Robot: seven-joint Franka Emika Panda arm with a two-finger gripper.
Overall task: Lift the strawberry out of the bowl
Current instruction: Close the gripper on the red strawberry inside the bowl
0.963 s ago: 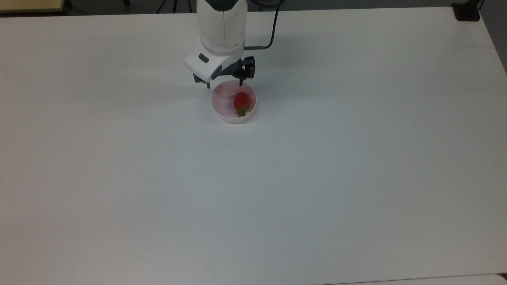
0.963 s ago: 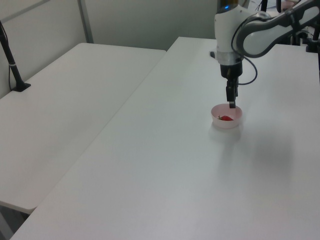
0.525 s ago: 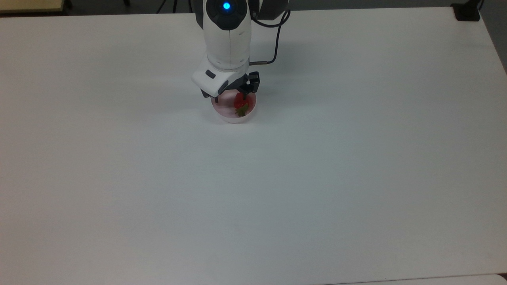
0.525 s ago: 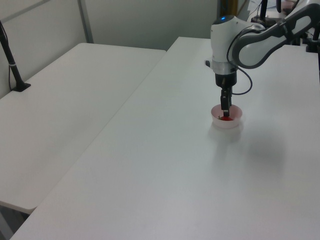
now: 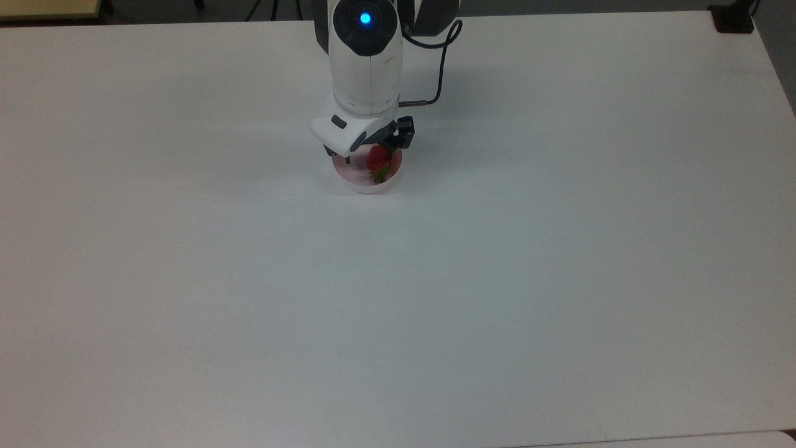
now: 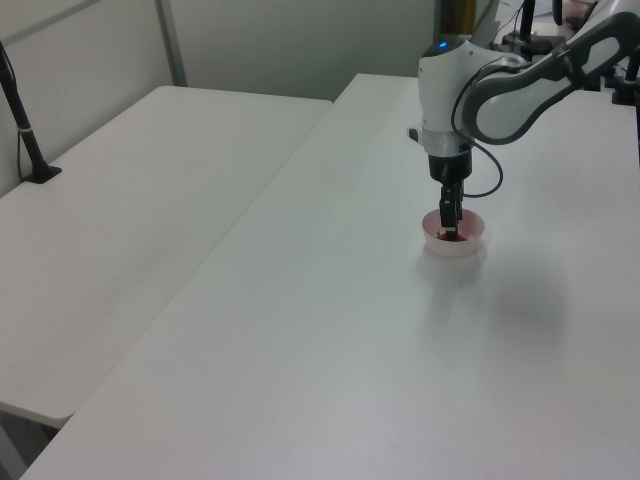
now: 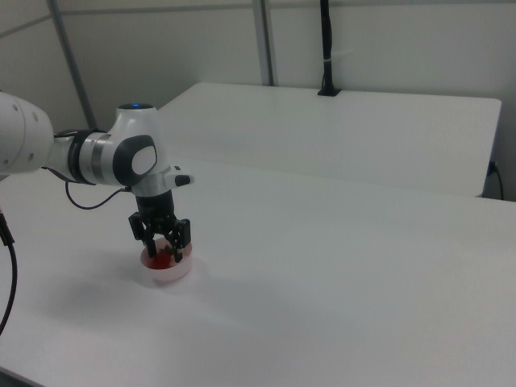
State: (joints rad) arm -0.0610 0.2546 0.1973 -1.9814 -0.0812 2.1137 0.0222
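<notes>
Strawberry [image 5: 377, 158]: small, light, soft, glossy, bruises easily; lies in pink bowl [image 5: 367, 185] on worktop [image 5: 497, 280]. Grip the red flanks gently. Pincer [image 7: 162, 247] spread, straddling it.

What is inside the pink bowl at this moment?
Inside the bowl lies the strawberry, red with its green cap toward the top view's bottom. The gripper has its open fingers down in the bowl, on either side of the berry. The gripper body covers the bowl's far part in the top view.
</notes>
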